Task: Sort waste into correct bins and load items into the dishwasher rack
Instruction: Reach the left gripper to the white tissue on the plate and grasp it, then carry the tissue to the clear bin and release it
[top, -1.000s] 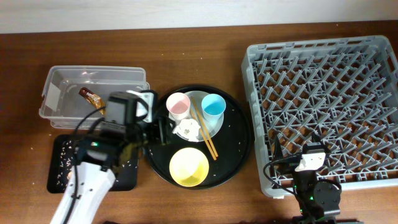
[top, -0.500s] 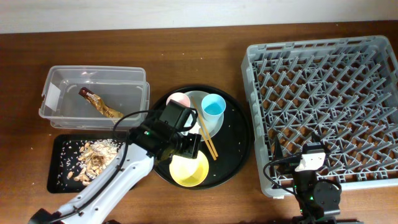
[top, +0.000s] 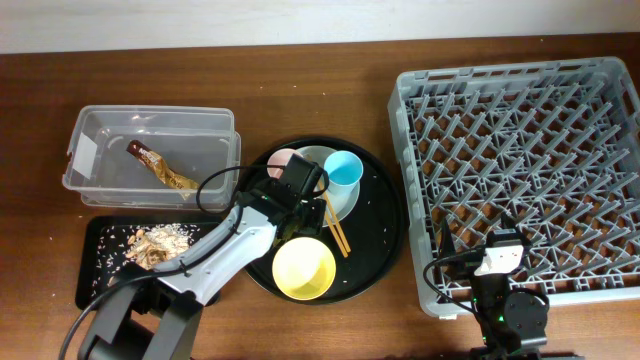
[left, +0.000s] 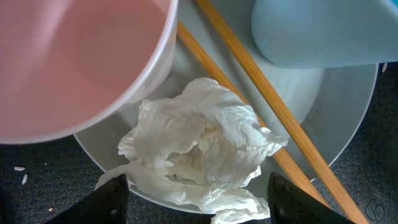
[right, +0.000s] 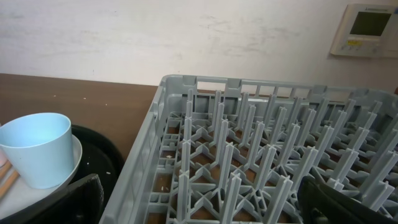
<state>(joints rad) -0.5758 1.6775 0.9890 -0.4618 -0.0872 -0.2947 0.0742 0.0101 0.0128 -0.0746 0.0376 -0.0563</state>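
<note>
My left gripper (top: 300, 203) is open over the pale grey-green plate (top: 347, 203). In the left wrist view its fingers (left: 202, 208) straddle the crumpled white tissue (left: 199, 149), which the arm hides from overhead. The pink cup (top: 281, 158), blue cup (top: 343, 168) and two chopsticks (top: 335, 228) are on the plate, and the yellow bowl (top: 304, 268) is in front. The brown-gold wrapper (top: 160, 168) lies in the clear tub (top: 150, 115). Food scraps (top: 155, 243) lie in the small black tray (top: 95, 285). My right gripper (top: 497, 258) is open and empty at the front edge of the grey rack (top: 520, 130).
The plate, cups and bowl sit on a large round black tray (top: 385, 225) between the tub and the rack. Crumbs dot that tray. The right wrist view shows the rack's pegs (right: 249, 155) close ahead and the blue cup (right: 37, 149) to the left.
My left arm has swung right from the tub and small black tray to over the plate. The wrapper now lies uncovered in the tub. The right arm has not moved.
</note>
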